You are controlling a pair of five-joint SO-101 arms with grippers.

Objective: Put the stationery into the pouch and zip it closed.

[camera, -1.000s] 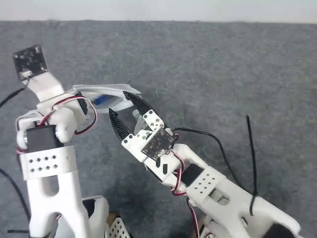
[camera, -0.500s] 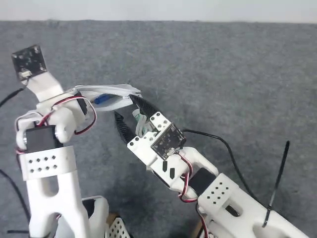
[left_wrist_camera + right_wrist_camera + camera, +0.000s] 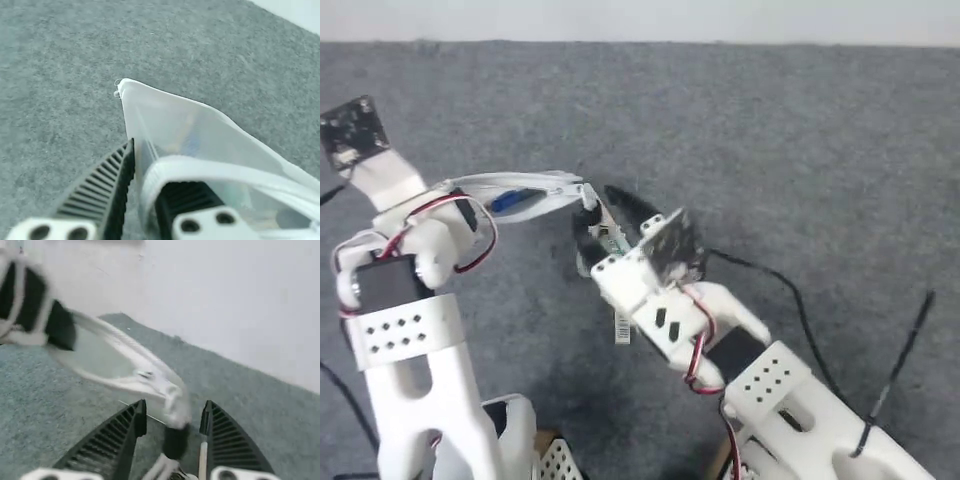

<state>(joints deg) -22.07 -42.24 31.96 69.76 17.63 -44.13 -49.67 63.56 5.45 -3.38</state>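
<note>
Above the grey worktop (image 3: 800,130), the left pincer (image 3: 145,165) is clenched on one end of the clear pouch (image 3: 520,192), holding it aloft, seemingly so the right pincer (image 3: 173,407), spread wide astride the far end, can reach the zipper.

1. High view: fixed, above and behind both arms, looking down over the table (image 3: 800,120).
2. Left wrist view: close on the pouch (image 3: 200,135), facing along the table.
3. Right wrist view: low, facing the wall (image 3: 240,300); shares the pouch.
</note>
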